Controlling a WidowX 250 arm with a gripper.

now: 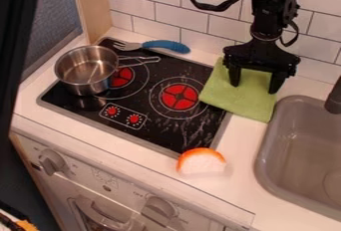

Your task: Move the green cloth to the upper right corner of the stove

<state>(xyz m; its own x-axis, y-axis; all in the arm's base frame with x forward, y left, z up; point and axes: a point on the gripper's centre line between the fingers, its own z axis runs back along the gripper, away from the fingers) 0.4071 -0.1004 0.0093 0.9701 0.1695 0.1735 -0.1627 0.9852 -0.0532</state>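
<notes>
Near edge first: we're seeing an orange-edged white toy food piece point(201, 162) sitting bottom centre, by the stove point(180, 136). The sink point(267, 148) is filling lower right, a metal saucepan point(83, 81) is standing left. Green cloth point(238, 94) is lying right of upper centre, covering the stove's upper right corner but mostly spreading onto the counter. Farther back, a blue-handled fork point(165, 45) is lying upper left of centre.

Gripper point(254, 88) is hanging over the cloth, fingers spread wide, nothing held between them; we can't tell if the tips are touching fabric. We're judging the task nearly done, maybe wanting a nudge left. If so, we should be pressing lightly, pinching one fold, lifting a little before shifting. If we're leaving it, we should be rising straight, fingers wide, so nothing is snagging.
</notes>
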